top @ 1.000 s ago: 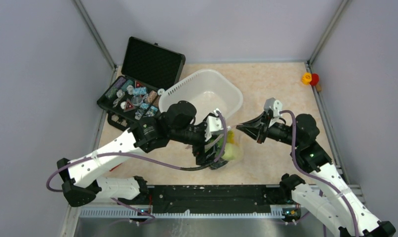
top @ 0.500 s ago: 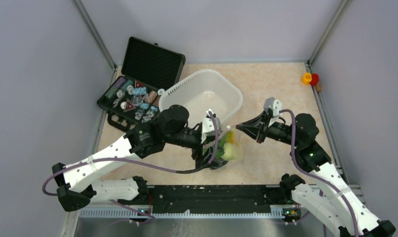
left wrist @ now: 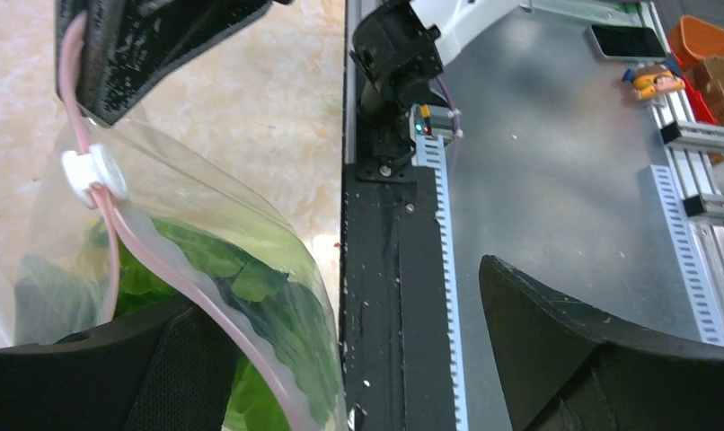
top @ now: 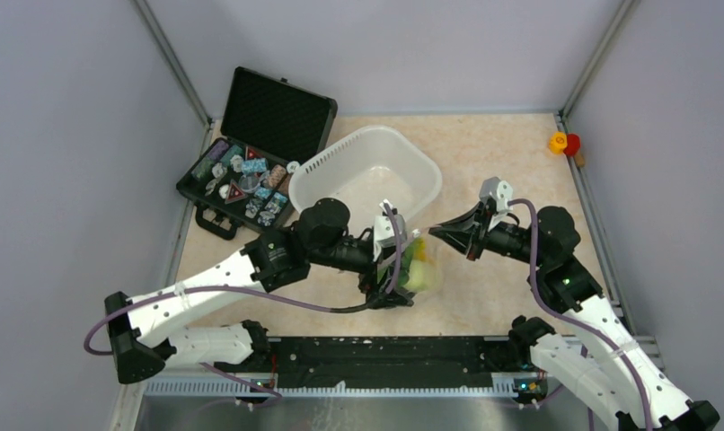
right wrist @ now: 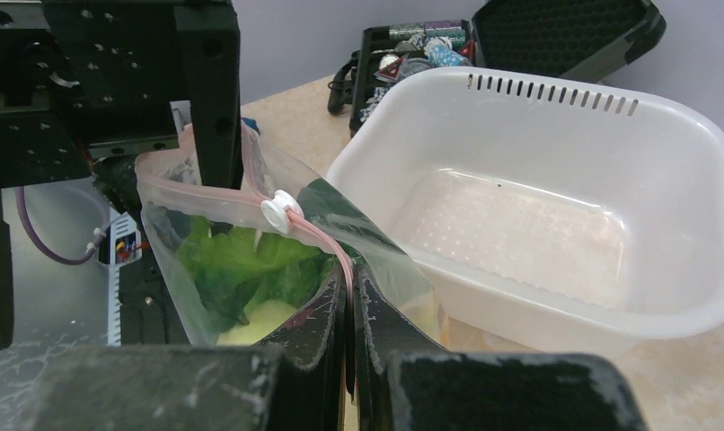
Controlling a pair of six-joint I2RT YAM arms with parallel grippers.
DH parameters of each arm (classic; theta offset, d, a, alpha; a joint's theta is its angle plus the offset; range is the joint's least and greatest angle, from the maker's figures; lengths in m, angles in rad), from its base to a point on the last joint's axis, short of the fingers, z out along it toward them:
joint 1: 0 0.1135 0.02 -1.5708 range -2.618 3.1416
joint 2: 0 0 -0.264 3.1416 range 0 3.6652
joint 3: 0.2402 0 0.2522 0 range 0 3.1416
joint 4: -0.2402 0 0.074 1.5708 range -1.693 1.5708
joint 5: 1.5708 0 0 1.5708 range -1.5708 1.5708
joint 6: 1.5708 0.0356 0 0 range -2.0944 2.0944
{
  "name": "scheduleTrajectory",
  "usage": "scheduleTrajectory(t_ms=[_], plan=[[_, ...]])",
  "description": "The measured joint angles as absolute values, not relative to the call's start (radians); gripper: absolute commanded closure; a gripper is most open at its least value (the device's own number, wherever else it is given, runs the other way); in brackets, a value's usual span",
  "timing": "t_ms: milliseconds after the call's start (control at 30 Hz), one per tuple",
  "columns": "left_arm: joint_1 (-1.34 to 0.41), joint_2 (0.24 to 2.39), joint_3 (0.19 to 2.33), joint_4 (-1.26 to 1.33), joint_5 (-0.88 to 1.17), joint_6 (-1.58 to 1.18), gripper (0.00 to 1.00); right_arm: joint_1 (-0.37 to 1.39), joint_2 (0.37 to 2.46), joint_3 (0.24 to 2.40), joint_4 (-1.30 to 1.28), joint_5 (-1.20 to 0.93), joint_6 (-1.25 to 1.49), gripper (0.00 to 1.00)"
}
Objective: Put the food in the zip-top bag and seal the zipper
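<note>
Near the table's [top: 511, 171] front edge, between both arms, the bag [top: 426, 269] stands upright just beside the white tub [top: 367, 175]. Food [right wrist: 242, 260] is inside it: leafy greens plus a pale yellowish piece, I can't tell which vegetable. My right pincer [right wrist: 351, 287] is pressed together on the pink zipper [right wrist: 206, 193] at the bag's corner. White slider [right wrist: 278, 214] sits partway along. The strip runs as one line from my right pincer to the slider and splits in two past it, so the mouth gapes on that side. My left pincer [left wrist: 336, 283] is spread wide, one finger [left wrist: 89, 377] against the bag by the strip, the other finger [left wrist: 610, 359] off to the side, touching nothing. Black case [top: 251, 153], lid up, sits far left; small red-and-yellow toy [top: 563, 142] in the far right corner.
</note>
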State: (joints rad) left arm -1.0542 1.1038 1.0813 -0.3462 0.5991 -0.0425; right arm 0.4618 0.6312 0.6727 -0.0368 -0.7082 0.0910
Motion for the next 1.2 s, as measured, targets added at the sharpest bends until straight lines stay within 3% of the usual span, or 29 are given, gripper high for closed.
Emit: scheduleTrajectory(t_ms=[500,867,1200], plan=[[-1.055,1.164,1.005,-0.152,0.602,-0.121,0.08,0.462,0.631,0.673,-0.038,-0.708,0.099,1.00],[-1.055,1.182,1.037,-0.243,0.551,-0.072,0.03,0.462,0.631,0.673,-0.037,-0.708,0.099,1.00],[-1.055,1.092,1.230,-0.409,0.418,0.032,0.01,0.462,0.631,0.673,-0.036,-0.708,0.100,1.00]])
